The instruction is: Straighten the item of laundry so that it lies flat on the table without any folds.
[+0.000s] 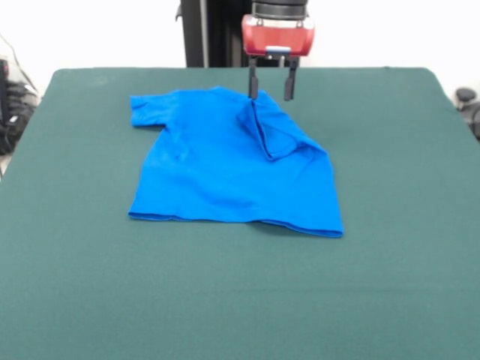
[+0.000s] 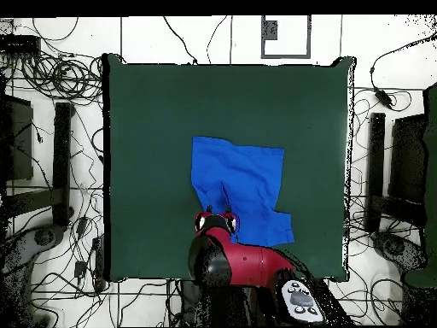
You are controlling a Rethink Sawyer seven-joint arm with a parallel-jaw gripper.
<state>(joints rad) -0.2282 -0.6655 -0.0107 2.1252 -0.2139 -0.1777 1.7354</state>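
The bright blue T-shirt (image 1: 225, 161) lies on the dark green table (image 1: 390, 285), a little toward the far side. Its left sleeve is spread out; its right sleeve (image 1: 274, 131) is folded over onto the body. The hem nearest the camera lies mostly flat. My gripper (image 1: 271, 94) hangs from the red wrist just above the shirt's far edge, near the folded sleeve. Its two dark fingers are apart and hold nothing. In the overhead view the shirt (image 2: 243, 184) lies right of centre and the gripper (image 2: 217, 213) is at its lower left edge.
The black pedestal (image 1: 202, 34) stands behind the table's far edge. Cables and dark equipment (image 2: 51, 154) surround the table on the floor. The red arm (image 2: 243, 265) reaches in over the table's edge by the base.
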